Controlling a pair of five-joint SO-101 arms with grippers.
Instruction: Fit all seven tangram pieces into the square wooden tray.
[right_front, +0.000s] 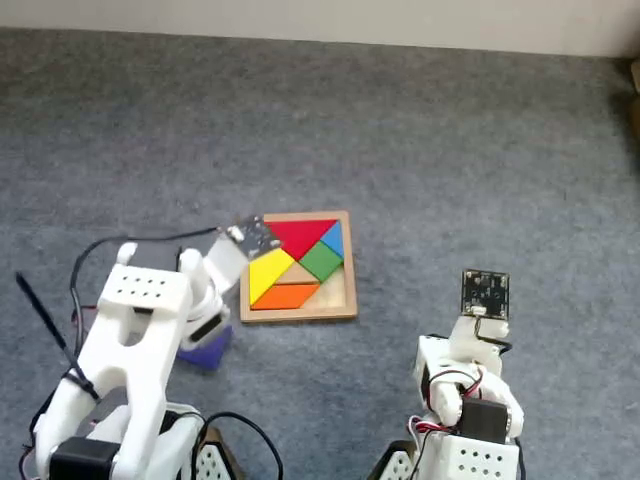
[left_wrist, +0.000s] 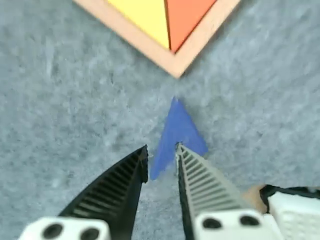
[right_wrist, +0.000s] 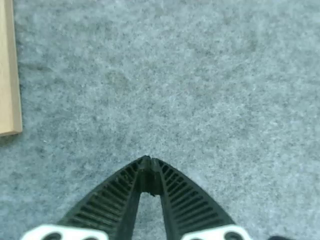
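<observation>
**Partly hidden: one blue piece lies outside the tray**

Closest in, from the left wrist view, we see the left gripper (left_wrist: 161, 152) with its fingers a narrow gap apart. The near corner of the loose blue piece (left_wrist: 181, 127) fills that gap, and the dark tip sits at its edge, the pale one over the piece. The pale finger (left_wrist: 200, 185) covers part of the piece's side, so we cannot make out its full outline. What shows tapers to a point aimed at a corner of the tray (left_wrist: 176, 67). It stops short of that corner, with a strip of grey carpet (left_wrist: 60, 100) between them. We cannot tell whether the piece lies flat or is raised.

The right gripper (right_wrist: 146, 161) hangs over the carpet with its fingers closed together, tips meeting. One edge of the tray is cut off at the border of that view.

From above, the left arm (right_front: 135, 330), at 7 o'clock on the table, overhangs the loose piece. Only a blue sliver shows, just off the tray's 7 o'clock corner. The right arm (right_front: 470, 400) sits at 5 o'clock, well apart from the tray.

- **6 o'clock edge of the tray:** the orange piece (right_front: 285, 296).
- **8 o'clock:** the yellow triangle (right_front: 266, 275).
- **Toward 3 o'clock:** the green square (right_front: 322, 261).
- **12 o'clock edge:** the red triangle (right_front: 300, 236).
- **2 o'clock:** the small blue triangle (right_front: 334, 240).

Bare wood (right_front: 336, 290) shows at the tray's 4 o'clock corner. We cannot tell whether the pale wedge between yellow and green is floor or a piece. The left arm's wrist covers the 11 o'clock corner.
</observation>
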